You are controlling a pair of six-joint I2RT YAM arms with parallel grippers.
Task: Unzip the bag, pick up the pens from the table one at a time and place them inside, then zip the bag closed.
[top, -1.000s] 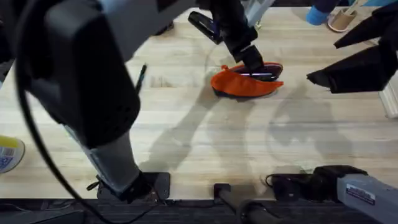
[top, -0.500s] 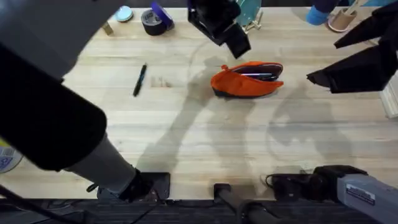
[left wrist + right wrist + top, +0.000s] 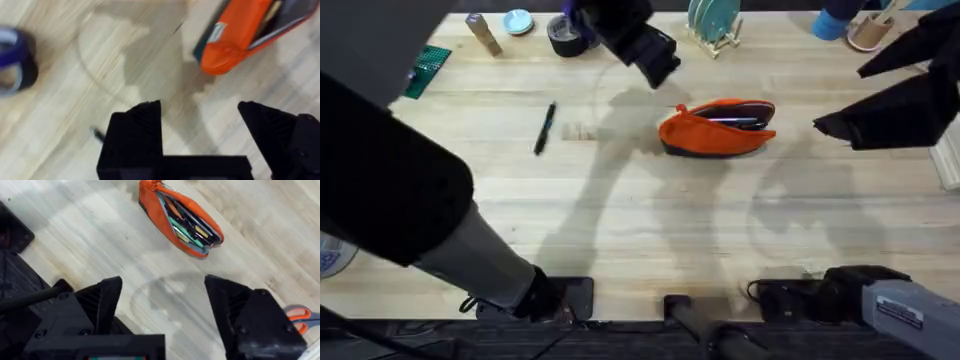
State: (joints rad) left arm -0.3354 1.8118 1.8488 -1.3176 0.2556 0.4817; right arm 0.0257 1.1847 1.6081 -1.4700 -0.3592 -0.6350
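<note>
The orange bag (image 3: 715, 128) lies on the table (image 3: 650, 220) right of centre, its zipper open, with dark pens showing inside (image 3: 187, 222). One black pen (image 3: 545, 128) lies on the wood to the left. My left gripper (image 3: 658, 58) hangs beyond and left of the bag, open and empty; its wrist view has the bag's end (image 3: 240, 37) ahead of the fingers (image 3: 142, 130). My right gripper (image 3: 830, 125) hovers to the right of the bag, open and empty, with its fingers (image 3: 230, 300) spread apart in its wrist view.
Along the far edge stand a tape roll (image 3: 563, 35), a blue lid (image 3: 518, 22), a wooden block (image 3: 480, 33), a teal rack (image 3: 712, 22) and a blue cup (image 3: 835, 20). Orange-handled scissors (image 3: 300, 315) lie near the right gripper. Bare wood stretches in front of the bag.
My left gripper has left the bag's opening and moved left toward the far edge, leaving a pen inside. The right arm and the bag have stayed put.
</note>
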